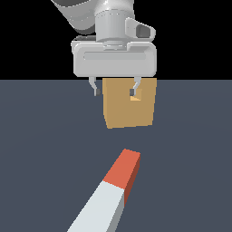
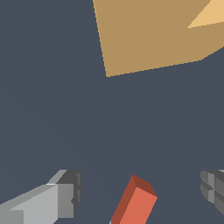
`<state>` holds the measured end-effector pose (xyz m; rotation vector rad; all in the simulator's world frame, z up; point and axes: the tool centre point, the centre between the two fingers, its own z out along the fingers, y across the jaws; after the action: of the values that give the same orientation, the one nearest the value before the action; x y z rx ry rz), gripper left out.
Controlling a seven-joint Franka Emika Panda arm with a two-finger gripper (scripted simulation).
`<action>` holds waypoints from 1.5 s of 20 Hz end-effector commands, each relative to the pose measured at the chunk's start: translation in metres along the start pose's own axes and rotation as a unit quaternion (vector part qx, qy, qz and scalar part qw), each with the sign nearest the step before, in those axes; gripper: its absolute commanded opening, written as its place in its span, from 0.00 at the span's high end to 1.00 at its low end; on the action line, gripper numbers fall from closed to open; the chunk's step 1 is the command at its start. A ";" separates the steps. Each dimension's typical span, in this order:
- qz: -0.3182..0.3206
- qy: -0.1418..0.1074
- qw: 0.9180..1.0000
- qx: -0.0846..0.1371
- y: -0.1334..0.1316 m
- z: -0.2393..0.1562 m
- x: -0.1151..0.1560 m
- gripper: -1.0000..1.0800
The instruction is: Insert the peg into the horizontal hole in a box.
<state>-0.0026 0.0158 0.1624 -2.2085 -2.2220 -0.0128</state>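
The peg lies on the dark floor near the front of the exterior view, pale grey-white with its orange-red end pointing toward the tan box. A small square hole shows in the box's near face, partly behind one fingertip. My gripper hangs open above the floor in front of the box, holding nothing. In the wrist view the peg's orange-red end sits between the two fingers, well below them, and the box lies beyond.
Dark blue-grey floor surrounds the box and peg. No other objects are in view.
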 end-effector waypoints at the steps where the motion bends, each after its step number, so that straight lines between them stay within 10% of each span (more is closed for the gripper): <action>1: 0.000 0.000 1.000 0.000 0.000 0.000 0.000 0.04; 8: 0.036 -0.002 0.999 0.000 0.003 0.015 -0.036 0.04; 20: 0.194 -0.007 0.981 -0.002 -0.016 0.079 -0.197 0.04; 30: 0.219 -0.007 0.976 -0.001 -0.025 0.091 -0.222 0.04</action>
<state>-0.0262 -0.2058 0.0698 -2.6502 -1.6878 0.0032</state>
